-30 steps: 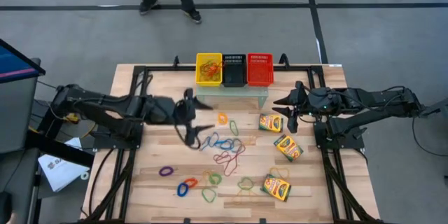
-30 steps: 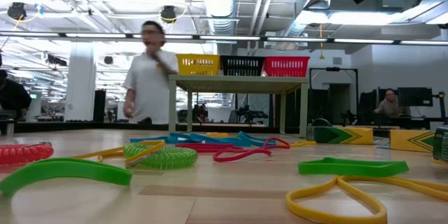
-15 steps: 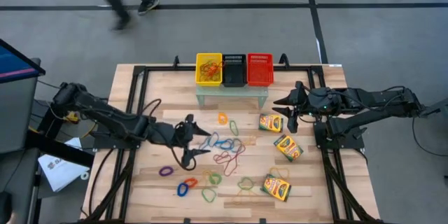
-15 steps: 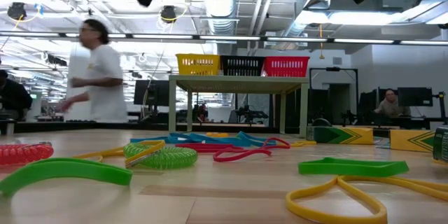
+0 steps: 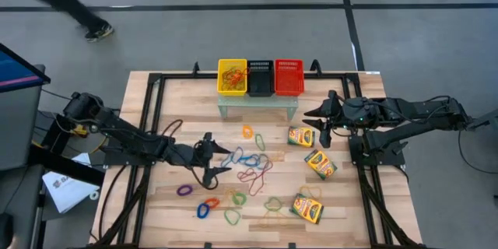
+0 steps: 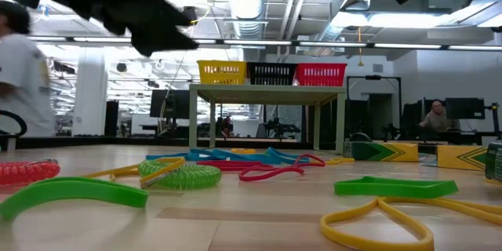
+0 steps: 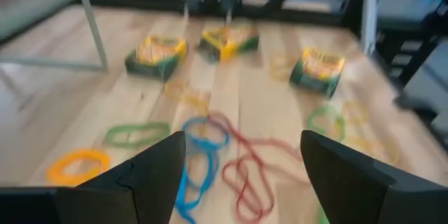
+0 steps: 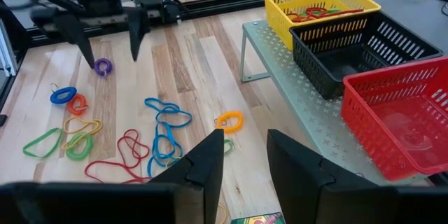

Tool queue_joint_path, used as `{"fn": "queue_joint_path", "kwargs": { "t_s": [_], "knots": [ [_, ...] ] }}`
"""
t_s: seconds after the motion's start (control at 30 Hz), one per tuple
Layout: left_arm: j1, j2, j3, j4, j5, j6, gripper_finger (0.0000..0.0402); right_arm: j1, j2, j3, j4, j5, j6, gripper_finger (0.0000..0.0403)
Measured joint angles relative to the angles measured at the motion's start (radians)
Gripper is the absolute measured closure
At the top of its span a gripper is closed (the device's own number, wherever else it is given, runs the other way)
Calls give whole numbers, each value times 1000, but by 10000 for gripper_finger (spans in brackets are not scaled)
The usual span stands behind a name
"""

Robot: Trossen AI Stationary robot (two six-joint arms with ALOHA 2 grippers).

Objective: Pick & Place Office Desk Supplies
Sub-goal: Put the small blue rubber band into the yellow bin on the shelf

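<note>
Left gripper: we see the left gripper (image 5: 215, 156) low over the table's middle-left, its fingers (image 7: 157, 175) spread wide apart with nothing between them; the blue rubber bands (image 5: 247, 158) lie just beyond it at 3 o'clock.
Right gripper: we find the right gripper (image 5: 321, 124) waiting at the table's 2 o'clock side, near the shelf's end; its two fingers (image 8: 203, 164) stand a narrow gap apart and hold nothing.
Rubber bands: we count loops scattered over the wood table (image 5: 179, 210): an orange loop (image 5: 247, 132) toward 12 o'clock, a dark red tangle (image 5: 257, 174) at the centre, a purple loop (image 5: 184, 190), and blue, red, green and yellow loops toward 6 o'clock.
Crayon boxes: we see three crayon boxes (image 5: 319, 163) lying flat on the 3 o'clock side, two close together and the third apart, none touched.
Baskets: we see the yellow basket (image 5: 232, 76), black basket (image 5: 260, 77) and red basket (image 5: 289, 76) side by side on a small raised shelf (image 5: 257, 101) at 12 o'clock; the yellow one has bands in it.
Beyond the table: a person (image 6: 20, 70) stands at the low view's left edge.
</note>
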Motion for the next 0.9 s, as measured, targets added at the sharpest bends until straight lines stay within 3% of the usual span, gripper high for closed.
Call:
{"fn": "queue_joint_path", "kwargs": {
  "t_s": [0.2, 0.43, 0.7, 0.9],
  "knots": [
    [3, 107, 1, -2, 2, -61, 124, 0, 0, 0, 0, 0, 25, 295],
    [11, 139, 65, -21, 9, -47, 109, 0, 0, 0, 0, 0, 25, 295],
    [123, 139, 251, -359, 9, -46, 112, 0, 0, 0, 0, 0, 25, 295],
    [206, 148, 290, -413, 72, -37, 112, 0, 0, 0, -1, -1, 19, 295]
  ]
}}
